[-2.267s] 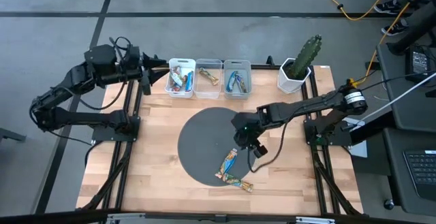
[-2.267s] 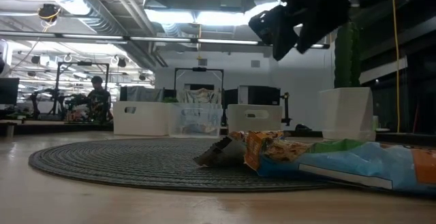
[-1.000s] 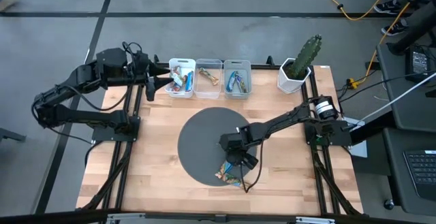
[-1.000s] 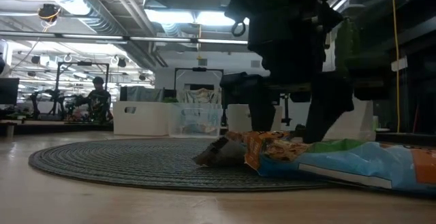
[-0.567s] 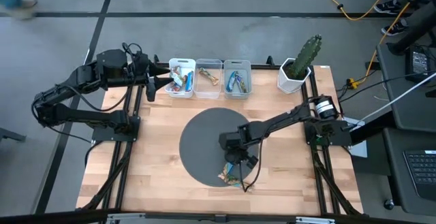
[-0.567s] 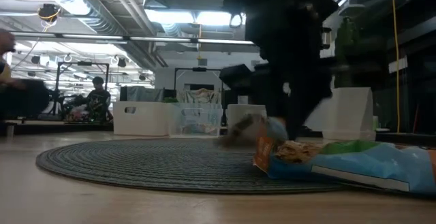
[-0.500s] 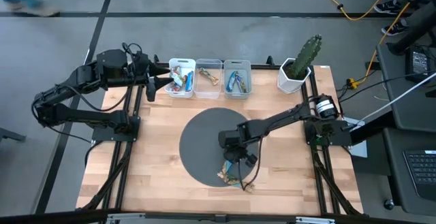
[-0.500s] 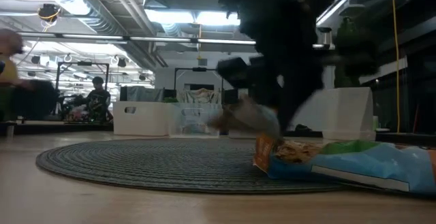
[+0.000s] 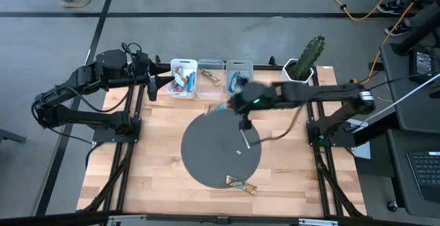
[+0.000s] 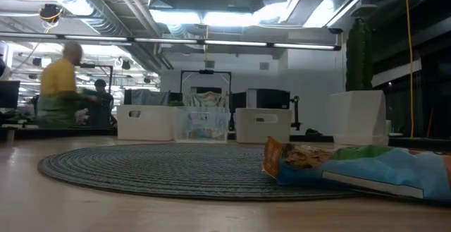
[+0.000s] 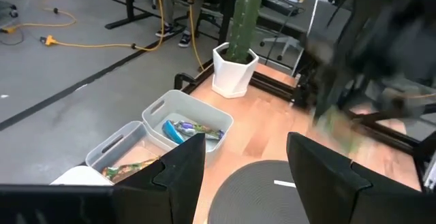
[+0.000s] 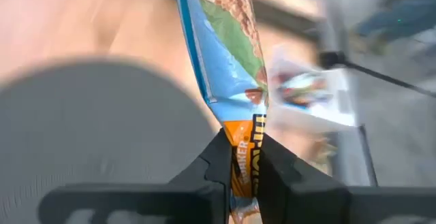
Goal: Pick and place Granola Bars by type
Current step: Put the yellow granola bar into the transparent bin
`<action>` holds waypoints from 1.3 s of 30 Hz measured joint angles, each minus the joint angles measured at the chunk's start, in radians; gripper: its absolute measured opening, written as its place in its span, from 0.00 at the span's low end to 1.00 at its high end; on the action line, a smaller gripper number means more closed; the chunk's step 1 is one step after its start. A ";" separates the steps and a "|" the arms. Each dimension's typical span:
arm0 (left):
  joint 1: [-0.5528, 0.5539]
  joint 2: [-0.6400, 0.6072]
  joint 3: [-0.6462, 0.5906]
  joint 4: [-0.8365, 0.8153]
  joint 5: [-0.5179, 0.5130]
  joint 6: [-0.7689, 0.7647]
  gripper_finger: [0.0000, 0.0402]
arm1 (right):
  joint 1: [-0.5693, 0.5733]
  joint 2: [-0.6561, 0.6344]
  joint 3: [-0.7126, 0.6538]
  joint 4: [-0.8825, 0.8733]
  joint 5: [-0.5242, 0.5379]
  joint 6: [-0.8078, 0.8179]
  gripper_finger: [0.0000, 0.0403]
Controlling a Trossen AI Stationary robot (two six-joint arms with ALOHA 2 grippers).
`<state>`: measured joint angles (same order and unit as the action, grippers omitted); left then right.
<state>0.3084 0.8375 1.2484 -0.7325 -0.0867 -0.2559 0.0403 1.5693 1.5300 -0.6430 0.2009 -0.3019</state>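
Note:
My right gripper (image 9: 232, 104) hangs high over the far edge of the round grey mat (image 9: 206, 150), near the bins, shut on a blue, green and orange granola bar (image 12: 225, 47). One more blue-and-orange bar (image 9: 240, 183) lies flat at the mat's near edge and fills the right of the low view (image 10: 352, 165). Two white bins (image 9: 210, 78) and a clear one between them at the table's far edge hold more bars. My left gripper (image 11: 242, 176) waits open at the far left (image 9: 155, 83), looking across the bins. My right gripper pinches the bar's orange end (image 12: 244, 154) between its two fingers. The rest of the bar sticks out ahead, past the fingertips. The arm reaches in from the table's right and slants down. The bar is lifted clear of the mat.
A thin white stick (image 9: 245, 138) lies on the mat. A cactus in a white pot (image 9: 301, 66) stands at the far right corner. A person (image 10: 56, 84) walks in the room behind the table.
My right gripper has shut on the blue bar at the mat's near edge. It has then swung fast up and toward the far edge and the bins, rolling its wrist. The bar has gone up with it; the other bar has stayed on the mat.

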 joint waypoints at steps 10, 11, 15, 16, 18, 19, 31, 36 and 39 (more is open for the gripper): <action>0.000 0.002 0.000 0.003 -0.028 0.018 0.49 | -0.108 -0.123 0.039 -0.014 -0.035 0.238 0.11; 0.000 0.002 0.000 0.003 -0.028 0.018 0.49 | -0.125 -0.121 0.039 -0.014 -0.057 0.244 0.11; 0.000 0.007 0.000 0.005 -0.034 0.013 0.49 | -0.234 -0.082 0.045 0.042 -0.160 0.245 0.10; 0.000 0.010 0.000 0.007 -0.044 0.007 0.49 | -0.269 -0.064 0.066 0.058 -0.198 0.244 0.10; 0.000 0.015 0.000 0.011 -0.066 0.007 0.49 | -0.346 -0.010 0.141 0.069 -0.282 0.223 0.10; 0.000 0.017 0.000 0.012 -0.078 0.007 0.49 | -0.382 0.018 0.192 0.063 -0.317 0.212 0.10; 0.000 0.059 0.000 0.019 -0.167 -0.023 0.49 | -0.602 0.360 0.610 -0.106 -0.444 0.110 0.10; 0.000 0.078 0.000 0.018 -0.182 -0.038 0.49 | -0.624 0.503 0.567 -0.090 -0.449 0.092 0.10; 0.000 0.086 0.000 0.018 -0.188 -0.038 0.49 | -0.623 0.595 0.540 -0.090 -0.458 0.115 0.09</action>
<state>0.3080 0.9231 1.2484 -0.7143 -0.2749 -0.2939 -0.5831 2.1642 2.0698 -0.7329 -0.2574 -0.1871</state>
